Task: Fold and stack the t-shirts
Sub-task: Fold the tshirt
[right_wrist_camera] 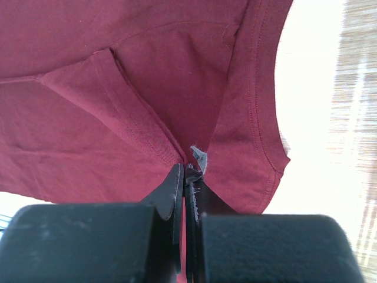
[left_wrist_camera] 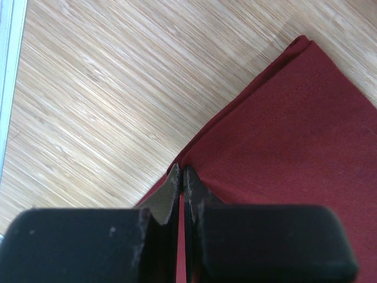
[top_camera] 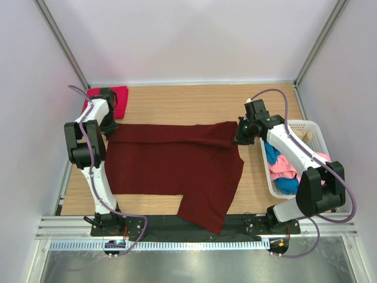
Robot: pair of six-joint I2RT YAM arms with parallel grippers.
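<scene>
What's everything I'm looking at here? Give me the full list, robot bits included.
maroon t-shirt: one, dark maroon, spread across the middle of the table, its lower end lying over the black strip
folded shirt: one, bright red, far left corner of the table
basket: one, white slatted plastic, right edge of the table
clothes in basket: blue and pink pieces, number unclear, heaped inside
table: one, light wood
black strip: one, black, along the near edge
left arm, right arm: two, white with black joints, bases at the near edge
left gripper: one, black, shut on the maroon t-shirt's far left corner
right gripper: one, black, shut on its far right corner
</scene>
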